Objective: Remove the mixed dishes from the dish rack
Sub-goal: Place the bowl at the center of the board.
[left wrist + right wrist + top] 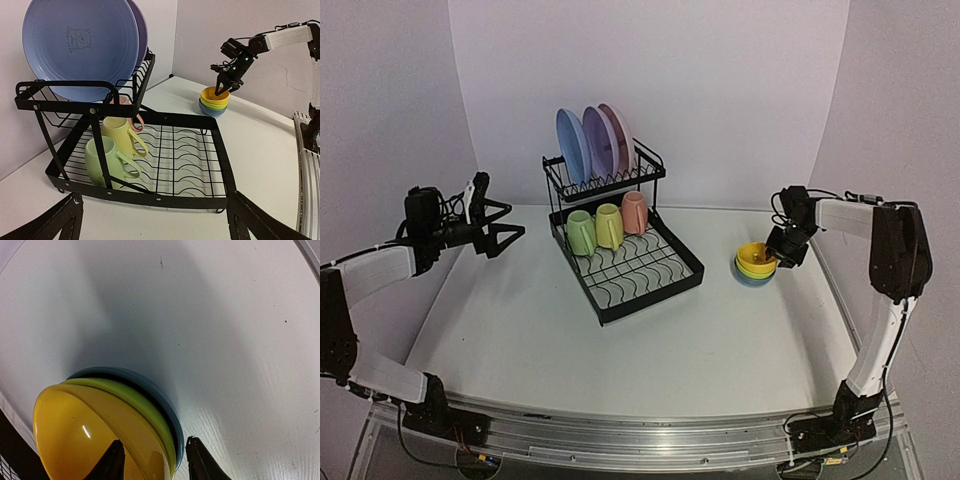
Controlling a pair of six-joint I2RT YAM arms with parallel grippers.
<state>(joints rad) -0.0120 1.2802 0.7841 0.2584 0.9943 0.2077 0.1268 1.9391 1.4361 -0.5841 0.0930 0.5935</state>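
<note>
Fingers [199, 461] straddle stacked bowls' [75, 435] rim near table's [225, 340] right edge.

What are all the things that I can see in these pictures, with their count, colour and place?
Table: one, white, under everything.
Rack: one, black, middle of the table, toward the back.
Plates: three, blue, purple, pink, upright on the rack's upper shelf.
Mugs: three, green, yellow, pink, at the back of the rack's tray.
Bowls: three, yellow on green on blue, stacked right of the rack.
Left hand: one, black, open, in the air left of the rack.
Right hand: one, black, open, astride the bowls' rims.
</note>
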